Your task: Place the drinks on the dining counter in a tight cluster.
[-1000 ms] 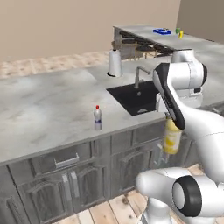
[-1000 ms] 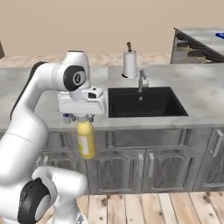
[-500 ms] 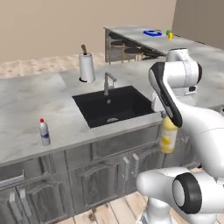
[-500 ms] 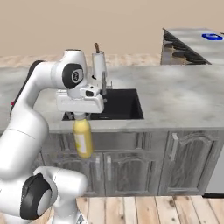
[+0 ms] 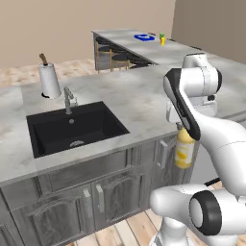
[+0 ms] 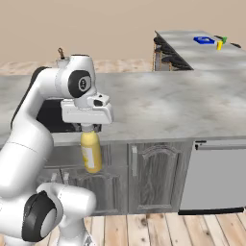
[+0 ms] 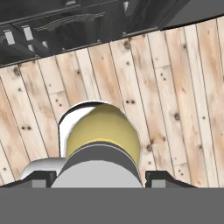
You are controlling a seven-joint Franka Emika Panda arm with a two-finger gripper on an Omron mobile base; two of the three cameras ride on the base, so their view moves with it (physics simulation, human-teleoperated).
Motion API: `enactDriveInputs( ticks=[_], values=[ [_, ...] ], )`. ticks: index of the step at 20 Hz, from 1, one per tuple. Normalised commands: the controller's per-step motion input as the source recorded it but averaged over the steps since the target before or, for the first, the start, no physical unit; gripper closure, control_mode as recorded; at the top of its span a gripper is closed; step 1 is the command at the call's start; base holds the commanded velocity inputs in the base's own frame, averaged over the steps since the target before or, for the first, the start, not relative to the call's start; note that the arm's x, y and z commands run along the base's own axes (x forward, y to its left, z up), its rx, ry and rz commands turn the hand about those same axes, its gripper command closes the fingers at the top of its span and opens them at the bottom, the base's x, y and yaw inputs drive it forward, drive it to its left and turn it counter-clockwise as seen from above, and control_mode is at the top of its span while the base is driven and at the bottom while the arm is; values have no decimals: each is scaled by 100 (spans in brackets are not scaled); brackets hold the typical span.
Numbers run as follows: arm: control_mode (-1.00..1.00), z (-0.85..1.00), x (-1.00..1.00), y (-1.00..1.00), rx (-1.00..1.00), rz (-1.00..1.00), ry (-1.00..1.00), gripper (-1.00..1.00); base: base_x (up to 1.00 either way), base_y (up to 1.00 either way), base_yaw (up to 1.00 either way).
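Note:
My gripper (image 5: 181,129) hangs in front of the grey cabinet fronts, just off the worktop's edge, and is shut on the neck of a wide yellow bottle (image 5: 184,150). The bottle (image 6: 91,151) dangles upright below the hand (image 6: 90,129), level with the cabinet doors. In the hand view the yellow bottle (image 7: 105,129) sits between my fingertips (image 7: 39,177), over the wooden floor. The dining counter (image 5: 139,48) is the long pale slab at the far back right, with stools beneath it (image 6: 192,53).
A blue dish (image 6: 203,40) and two small objects, one yellow and one green, sit on the dining counter. A black sink (image 5: 72,127) with tap (image 5: 68,98) and a paper towel roll (image 5: 49,79) lie to the left. A flat appliance front (image 6: 216,173) is at the right.
The whole scene has slid left in both base views, so the base has driven right along the worktop. The yellow bottle stays in my gripper, unchanged.

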Motion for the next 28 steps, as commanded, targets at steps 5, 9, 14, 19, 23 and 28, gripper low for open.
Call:
enactDriveInputs(
  ticks=[5,9,14,19,23,28],
  values=[
    [100,0,0,0,0,0,0,100,0,-100,-5],
    [100,0,0,0,0,0,0,100,2,-100,-24],
    [100,0,0,0,0,0,0,100,10,-100,-28],
    [100,0,0,0,0,0,0,100,20,-100,0],
    [100,0,0,0,0,0,0,100,39,-100,12],
    [100,0,0,0,0,0,0,100,52,-100,14]
  ],
)
